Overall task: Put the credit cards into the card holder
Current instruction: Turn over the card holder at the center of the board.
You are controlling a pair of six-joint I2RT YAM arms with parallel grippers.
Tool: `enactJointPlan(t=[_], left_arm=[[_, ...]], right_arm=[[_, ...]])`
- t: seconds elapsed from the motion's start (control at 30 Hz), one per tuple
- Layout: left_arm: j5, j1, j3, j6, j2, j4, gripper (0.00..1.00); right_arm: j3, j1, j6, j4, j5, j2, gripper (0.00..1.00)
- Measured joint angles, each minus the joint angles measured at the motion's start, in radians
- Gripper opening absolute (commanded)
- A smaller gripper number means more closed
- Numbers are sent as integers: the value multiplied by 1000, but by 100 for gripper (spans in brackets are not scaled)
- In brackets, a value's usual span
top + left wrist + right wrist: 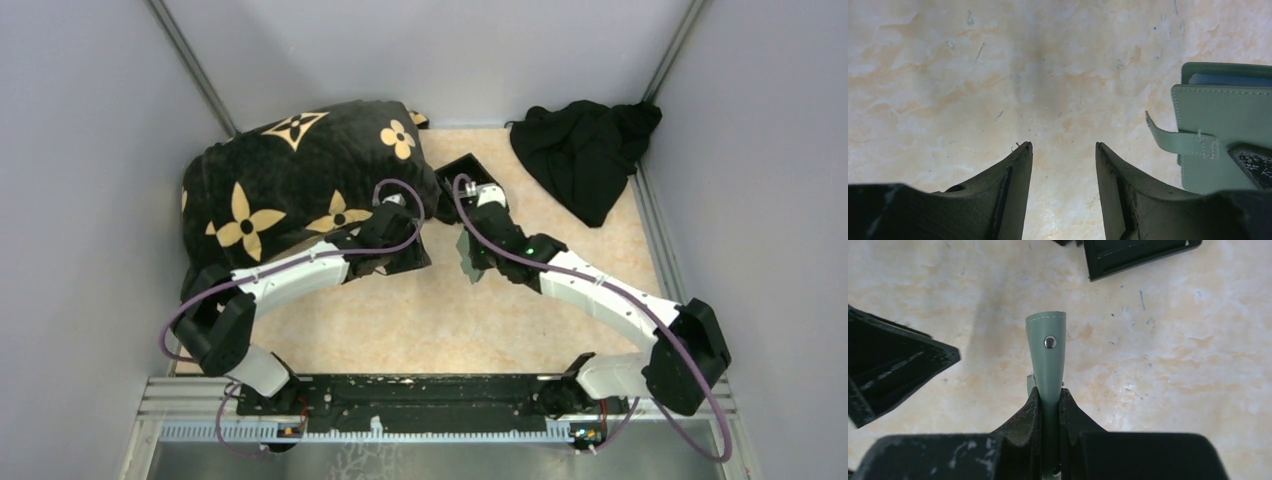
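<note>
Right tool (1048, 392) is clamping the card holder (1046, 347), jaws pinched tight on the sage leather. Its own camera is seeing the holder edge-on. The strap (1179, 141) with its metal snap (1050, 342) is sticking out past the fingertips, unfastened.

Likely reason for the grip: it is steadying the holder so the pocket side is facing the other arm. Left wrist view is showing that face at the right edge of frame, pocket slits toward the left tool (1063, 145).

Left tool is released, jaws apart, nothing between them. It is hovering over bare surface (998, 75) just beside the holder and not touching it. Judging from this, it is free to fetch or feed a card.

Credit cards: none are showing loose in any view. A blue-grey strip is sitting in the holder's upper pocket (1228, 80). It may be a card already in, cannot tell.

Holder is near the middle of the surface, between the two tools. Cannot tell if its lower edge is resting on the surface.

Black box (470, 175) is lying just beyond the right tool, apart from the holder. Flower-print blanket (290, 180) is bunched at far left and a black cloth (585, 150) at far right, both out of the work zone.
</note>
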Motion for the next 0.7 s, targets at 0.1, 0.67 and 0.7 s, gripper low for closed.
enactJointPlan(t=[0.1,0.67,0.7], left_arm=[[0,0,-57,-8,-38,6,56],[-74,0,-454,-122,-439,24,56],[-85,0,-457,-127,-454,22,56]], right_arm=[[42,92,-8,-78,146,44,0],[162,305,89,-274,636,521,2],[181,316,89,-273,639,541,6]])
